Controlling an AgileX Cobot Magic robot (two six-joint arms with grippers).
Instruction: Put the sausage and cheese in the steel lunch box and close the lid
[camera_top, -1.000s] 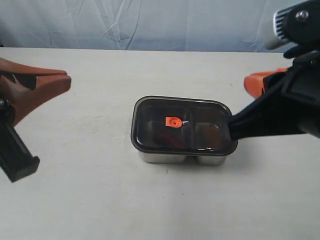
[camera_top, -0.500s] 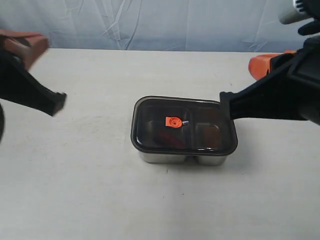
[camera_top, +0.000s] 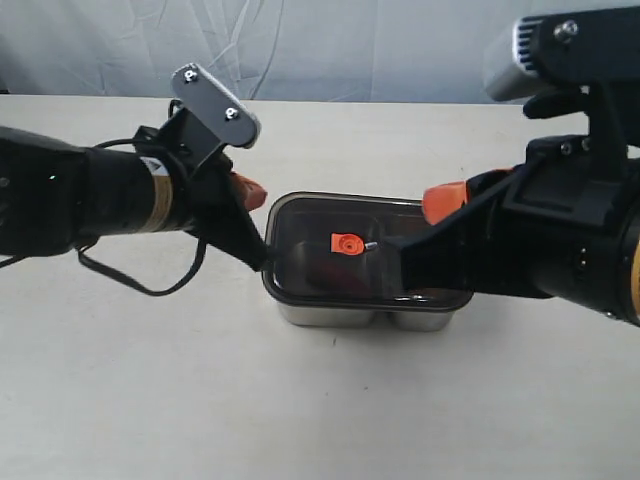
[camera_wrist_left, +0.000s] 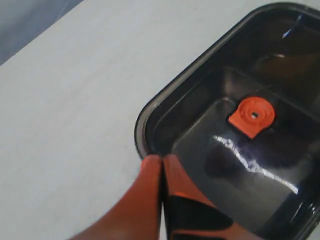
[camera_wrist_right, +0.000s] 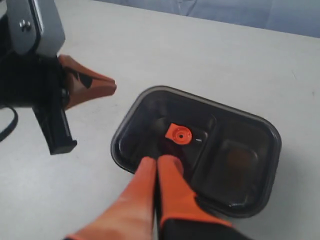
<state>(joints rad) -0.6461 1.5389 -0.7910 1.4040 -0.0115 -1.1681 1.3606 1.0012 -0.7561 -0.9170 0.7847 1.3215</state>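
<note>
The lid (camera_top: 310, 240) sits on the box (camera_top: 330, 312) — my left gripper (camera_wrist_left: 161, 162) at the lid's corner, my right gripper (camera_wrist_right: 157, 165) over its rim, both shut, empty — likely to press it down.

You have a plain off-white tabletop (camera_top: 150, 400), matte and evenly lit, with soft shadows. Along its edge hangs a creased pale blue-grey cloth backdrop (camera_top: 350, 45).

- The steel lunch box (camera_top: 330, 312) stands mid-bench (camera_top: 150, 380), well clear of every edge.
- The lid (camera_top: 300, 250) lies on the box, with the valve tab (camera_top: 346, 243) at its centre.
- The left gripper (camera_wrist_left: 161, 162) is at the lid's left end.
- The right gripper (camera_wrist_right: 156, 162) reaches in from the bench's right edge and sits over the lid's right end.
</note>
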